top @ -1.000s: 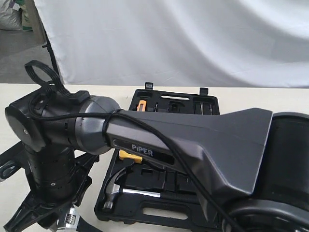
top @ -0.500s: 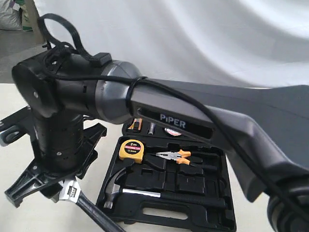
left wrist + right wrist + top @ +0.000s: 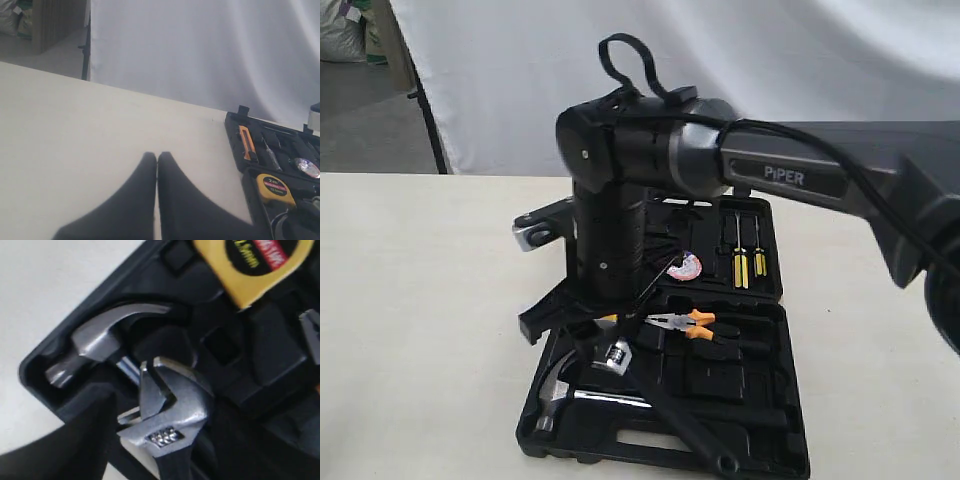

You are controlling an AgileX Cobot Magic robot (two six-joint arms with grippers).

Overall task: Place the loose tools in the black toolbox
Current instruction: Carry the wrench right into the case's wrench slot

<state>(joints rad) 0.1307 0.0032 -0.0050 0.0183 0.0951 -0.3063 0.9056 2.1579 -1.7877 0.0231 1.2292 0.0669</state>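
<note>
Well, the right arm [image 3: 620,200] had swung in from the left side of the table [image 3: 420,300], and the wrench [image 3: 615,357] came along, right jaws clenched on it. Nearest, the hammer [image 3: 555,395] already lay seated in the toolbox's [image 3: 780,440] front-left slot. Just above it hung the wrench: bright steel head, thumbwheel showing, black handle slanting low across the near half. By my read, that left lowering and letting go. Behind sat pliers [image 3: 685,322], then screwdrivers [image 3: 740,255] in the far half. Left jaws were pressed together, empty, over bare table.
</note>
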